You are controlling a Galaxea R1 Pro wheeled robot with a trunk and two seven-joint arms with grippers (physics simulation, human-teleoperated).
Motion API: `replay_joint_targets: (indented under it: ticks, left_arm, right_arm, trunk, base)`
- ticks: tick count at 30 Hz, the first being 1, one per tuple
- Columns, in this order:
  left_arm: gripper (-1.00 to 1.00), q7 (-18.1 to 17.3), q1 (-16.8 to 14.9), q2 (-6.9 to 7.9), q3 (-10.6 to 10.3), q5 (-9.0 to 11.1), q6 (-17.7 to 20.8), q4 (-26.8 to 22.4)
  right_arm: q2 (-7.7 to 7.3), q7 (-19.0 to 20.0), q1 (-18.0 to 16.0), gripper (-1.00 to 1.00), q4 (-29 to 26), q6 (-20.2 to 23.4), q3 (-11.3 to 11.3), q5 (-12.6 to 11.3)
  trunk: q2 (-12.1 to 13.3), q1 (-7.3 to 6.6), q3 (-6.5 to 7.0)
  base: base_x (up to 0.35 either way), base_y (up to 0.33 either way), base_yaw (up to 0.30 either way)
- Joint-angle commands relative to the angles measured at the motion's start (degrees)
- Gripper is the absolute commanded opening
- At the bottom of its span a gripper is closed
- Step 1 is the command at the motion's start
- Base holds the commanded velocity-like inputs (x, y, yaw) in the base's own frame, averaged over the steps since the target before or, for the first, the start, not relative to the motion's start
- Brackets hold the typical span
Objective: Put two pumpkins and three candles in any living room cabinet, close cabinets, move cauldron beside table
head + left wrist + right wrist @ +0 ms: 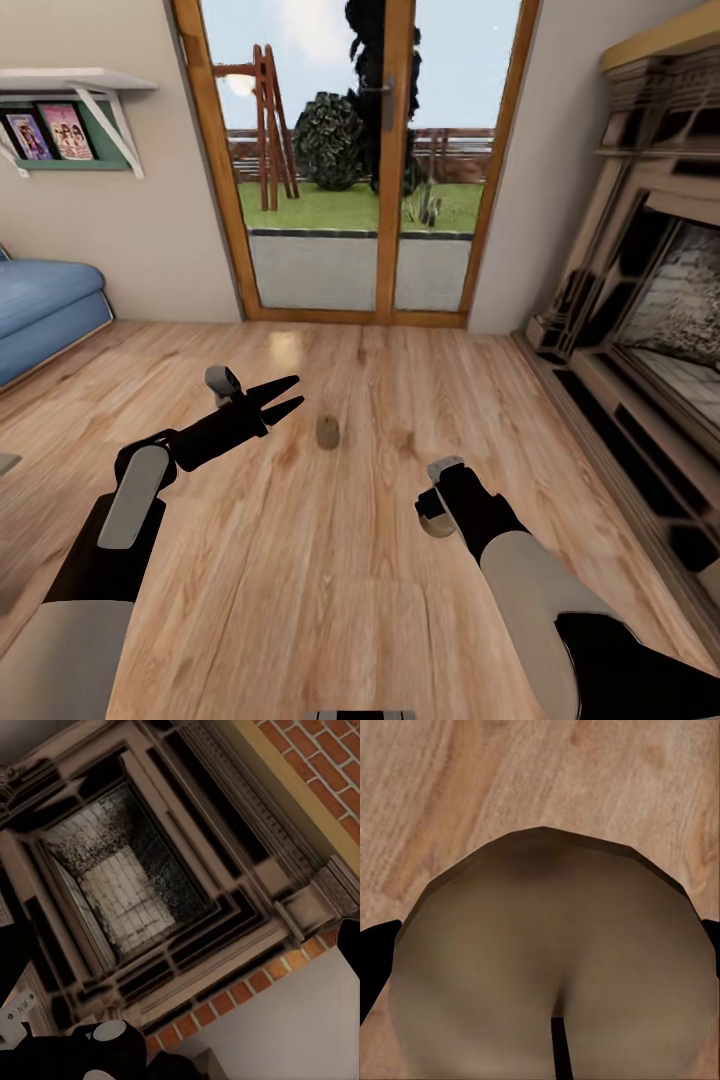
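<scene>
Head view: we stand on a wooden floor (330,560) facing a glass door (360,160) that looks out on a lawn, with a blue sofa (45,305) at the left edge and a fireplace (660,330) along the right wall. Our left gripper (285,396) is raised above the boards, its two dark fingers parted in a narrow V with nothing between them. One candle (328,431) stands upright on the floor by itself, just beyond and to the right of those fingertips, not touching them.

Our right gripper (437,518) hangs low over the floor with a second pale candle (437,524) at its tip. From the right wrist view, that candle (551,967) sits very close to the lens, its rounded grey-cream body between dark finger edges (373,960) at either side; the fingers appear closed against it.

From the left wrist view, we look across at the fireplace (135,892), its sooty firebox framed by dark stepped moulding and a band of red brick (300,765). A wall shelf (75,80) with picture cards hangs above the sofa.
</scene>
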Motion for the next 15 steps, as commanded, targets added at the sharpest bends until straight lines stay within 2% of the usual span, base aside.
replay_joint_targets:
  ticks: [1,13,15]
  left_arm:
    - [1.0,0.0,0.0,0.0,-0.01,0.0,0.0,0.0]
    - [1.0,0.0,0.0,0.0,0.01,0.0,0.0,0.08]
    - [1.0,0.03,0.0,0.0,0.01,0.0,0.0,0.09]
  right_arm:
    - [0.0,-0.03,-0.01,-1.0,-0.01,0.0,0.01,-0.02]
    - [0.0,-0.07,-0.01,-1.0,-0.01,0.0,0.01,-0.02]
    - [0.0,-0.07,-0.01,-1.0,-0.01,0.0,0.01,-0.02]
  trunk:
    - [0.0,0.0,0.0]
    - [0.0,0.0,0.0]
    - [0.0,0.0,0.0]
  base:
    - [0.337,0.0,0.235]
    - [0.337,0.0,0.284]
    - [0.337,0.0,0.149]
